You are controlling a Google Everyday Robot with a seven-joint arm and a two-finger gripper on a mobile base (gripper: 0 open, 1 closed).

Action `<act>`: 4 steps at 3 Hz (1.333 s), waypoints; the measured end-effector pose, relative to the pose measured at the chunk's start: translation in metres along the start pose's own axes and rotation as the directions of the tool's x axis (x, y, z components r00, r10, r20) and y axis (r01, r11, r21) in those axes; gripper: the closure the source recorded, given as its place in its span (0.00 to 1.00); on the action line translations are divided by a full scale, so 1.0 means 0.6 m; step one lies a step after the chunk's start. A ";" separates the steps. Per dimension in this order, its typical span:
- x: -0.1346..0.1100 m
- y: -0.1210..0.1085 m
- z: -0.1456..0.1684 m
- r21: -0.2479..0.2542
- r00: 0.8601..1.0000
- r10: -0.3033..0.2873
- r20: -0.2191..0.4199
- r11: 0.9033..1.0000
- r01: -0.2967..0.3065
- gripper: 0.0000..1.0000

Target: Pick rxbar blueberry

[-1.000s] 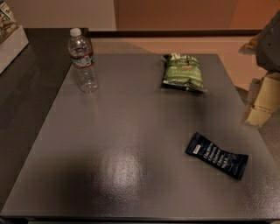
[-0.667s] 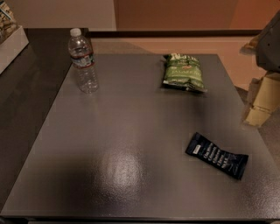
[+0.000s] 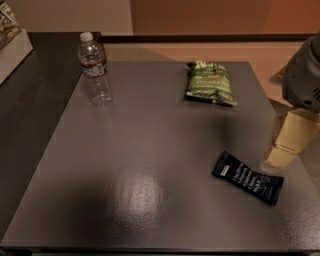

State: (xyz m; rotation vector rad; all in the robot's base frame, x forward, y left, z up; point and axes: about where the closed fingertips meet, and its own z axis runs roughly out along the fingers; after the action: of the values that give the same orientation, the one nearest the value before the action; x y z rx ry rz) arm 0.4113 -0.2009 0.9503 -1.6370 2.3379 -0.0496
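The snack bar lies at the table's four o'clock. The hand hovers just beside it at three o'clock; I cannot tell its grip.

Office break area or snack station, by its looks: a square dark-grey glossy counter carries packaged refreshments, namely a clear plastic water bottle with a white cap, a crinkled green chip bag and a small flat rxbar blueberry in a navy wrapper. A white bin of what look like packets stands on a darker surface at far left. Tan flooring and a plain orange-brown wall lie beyond. The robot's cream pincer hangs at the counter's right edge, near the bar.
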 end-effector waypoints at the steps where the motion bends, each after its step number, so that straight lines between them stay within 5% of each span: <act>1: 0.012 0.030 0.046 -0.039 0.998 0.062 -0.033 0.997 -0.063 0.00; 4: 0.051 0.092 0.167 -0.080 0.971 0.192 -0.142 0.976 -0.204 0.00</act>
State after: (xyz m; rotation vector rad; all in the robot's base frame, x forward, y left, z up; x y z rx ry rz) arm 0.3765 -0.1959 0.8372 -1.4732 2.6318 -0.0075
